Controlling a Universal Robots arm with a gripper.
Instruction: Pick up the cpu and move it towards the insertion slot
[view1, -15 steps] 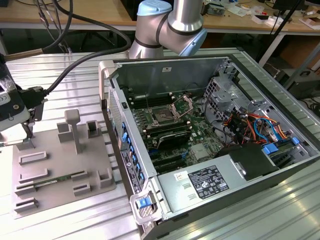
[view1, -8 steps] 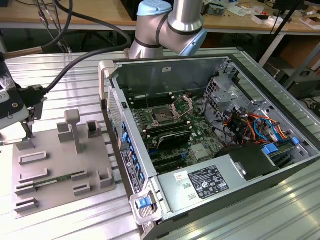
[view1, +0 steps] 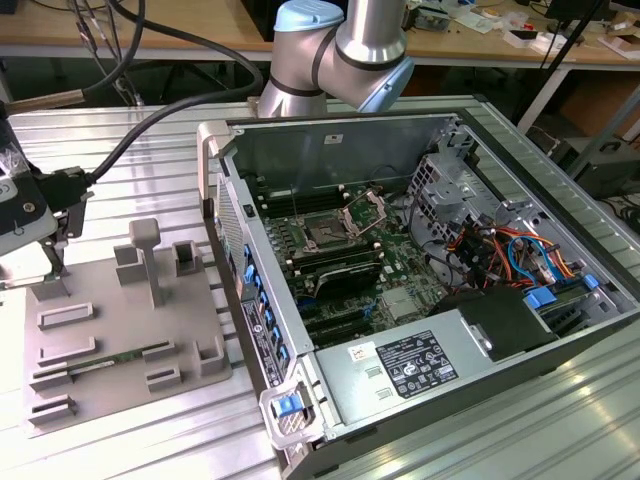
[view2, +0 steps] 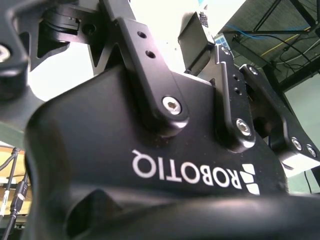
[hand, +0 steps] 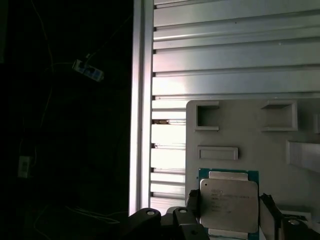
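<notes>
In the first wrist view the cpu (hand: 229, 202), a flat square chip with a pale metal top and a green rim, sits between my two dark fingers. One finger (hand: 193, 202) lies against one edge and the other against the opposite edge. My gripper (hand: 230, 212) looks shut on the cpu, just over the grey fixture plate (hand: 250, 135). In the exterior view my gripper (view1: 52, 262) hangs at the plate's corner on that view's left. The insertion slot (view1: 325, 236), a dark square socket with its metal frame raised, lies on the green board inside the open computer case.
The grey fixture plate (view1: 120, 350) carries upright blocks, rails and a memory stick (view1: 130, 355). The case's near wall (view1: 235, 260) stands between plate and socket. Memory slots, drive cage, coloured cables and a power supply (view1: 420, 365) crowd the case. A thick cable (view1: 150, 120) trails over the slatted table.
</notes>
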